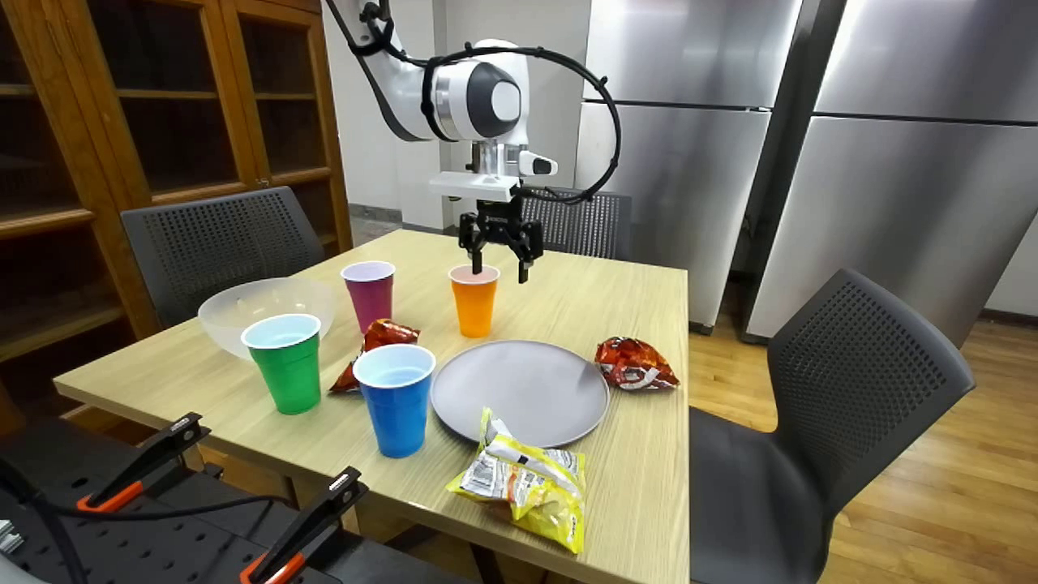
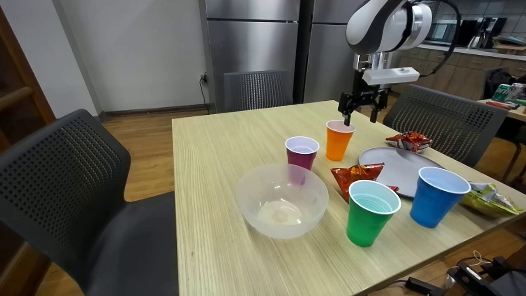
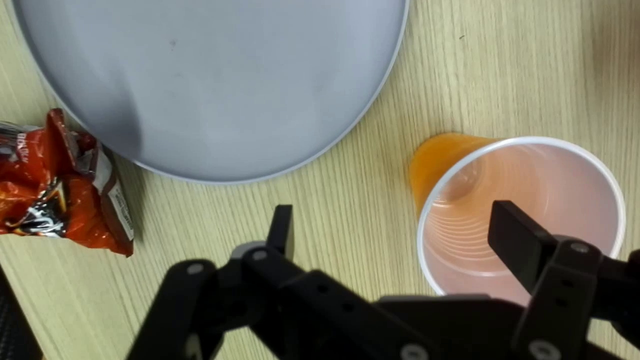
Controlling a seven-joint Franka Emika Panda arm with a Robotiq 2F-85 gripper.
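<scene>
My gripper (image 1: pixel 500 272) points down with its jaws spread wide and nothing held between them. In the wrist view one of its fingers (image 3: pixel 520 240) overlaps the mouth of the upright orange cup (image 3: pixel 440 155), while the opposite finger (image 3: pixel 282 230) hangs over bare wood. Whether that fingertip dips below the rim I cannot tell. The cup's near edge is partly hidden behind the gripper. A round grey plate (image 3: pixel 225 90) lies beside the cup, and a red snack bag (image 3: pixel 80 195) rests by the plate's edge. A purple cup (image 2: pixel 302 158) stands close to the orange one.
On the wooden table (image 2: pixel 213 197) are a frosted bowl (image 2: pixel 254 205), a green cup (image 2: pixel 365 226), a blue cup (image 2: pixel 431 209), another red bag (image 2: pixel 353 174) and a yellow bag (image 1: pixel 527 487). Chairs (image 1: pixel 868 381) stand around the table edges. A cable loop (image 1: pixel 612 130) hangs off the arm.
</scene>
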